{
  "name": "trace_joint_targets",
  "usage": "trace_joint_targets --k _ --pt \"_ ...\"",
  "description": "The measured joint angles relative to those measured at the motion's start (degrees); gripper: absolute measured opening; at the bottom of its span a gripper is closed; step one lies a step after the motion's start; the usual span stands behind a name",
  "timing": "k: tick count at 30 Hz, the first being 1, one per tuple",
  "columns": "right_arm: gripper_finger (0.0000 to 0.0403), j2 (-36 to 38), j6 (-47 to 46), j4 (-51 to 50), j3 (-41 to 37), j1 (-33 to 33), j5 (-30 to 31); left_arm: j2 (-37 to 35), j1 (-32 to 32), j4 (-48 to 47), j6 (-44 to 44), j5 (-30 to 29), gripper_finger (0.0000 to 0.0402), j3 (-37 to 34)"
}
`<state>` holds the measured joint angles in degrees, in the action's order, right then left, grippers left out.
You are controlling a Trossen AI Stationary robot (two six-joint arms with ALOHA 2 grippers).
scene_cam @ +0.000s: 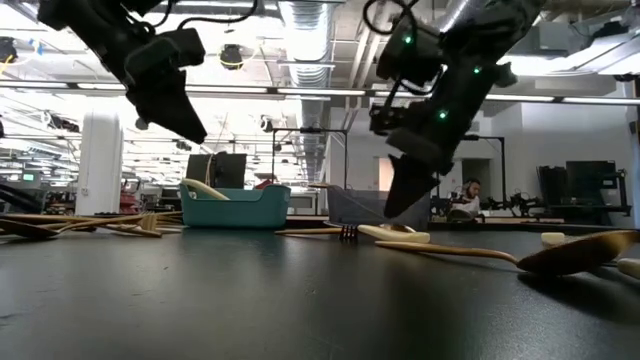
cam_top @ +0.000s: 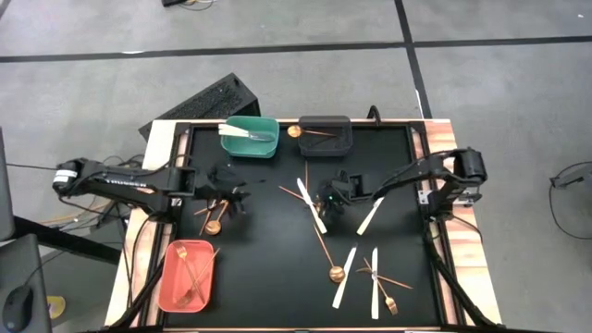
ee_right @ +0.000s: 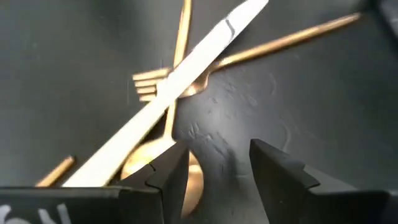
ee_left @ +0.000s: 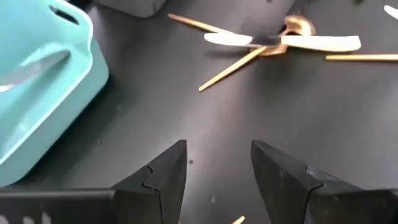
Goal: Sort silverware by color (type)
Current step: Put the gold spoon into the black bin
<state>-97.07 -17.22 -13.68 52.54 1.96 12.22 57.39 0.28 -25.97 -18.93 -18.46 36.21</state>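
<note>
Right gripper (ee_right: 214, 165) jaws apart, empty, just above white knife (ee_right: 168, 87); knife lying diagonally across gold fork (ee_right: 155, 84). Left gripper (ee_left: 214, 165) apart too, farther off.

White plastic knives (cam_top: 312, 205) and thin gold forks (cam_top: 381, 289) and spoons (cam_top: 336, 273) are seen scattered flat across the black mat, several crossed in a heap at centre; one knife (cam_top: 235, 131) is laid across the teal bin's rim
</note>
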Motion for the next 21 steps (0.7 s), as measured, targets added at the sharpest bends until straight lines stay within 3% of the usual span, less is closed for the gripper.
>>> trace_joint_targets --k 6,16,21 --pt "0.0181 -3.49 2.72 5.17 0.69 2.16 -6.88 2.66 -5.46 1.89 -4.33 -12.24 0.0166 0.00" --pt "0.0156 -6.52 2.88 5.43 0.95 1.59 -10.10 10.36 -9.52 9.75 -4.91 -12.52 0.0166 0.01" --pt "0.0091 -5.84 3.73 2.10 1.46 1.98 -9.26 12.94 -10.23 11.61 -5.80 -12.98 0.0166 0.09"
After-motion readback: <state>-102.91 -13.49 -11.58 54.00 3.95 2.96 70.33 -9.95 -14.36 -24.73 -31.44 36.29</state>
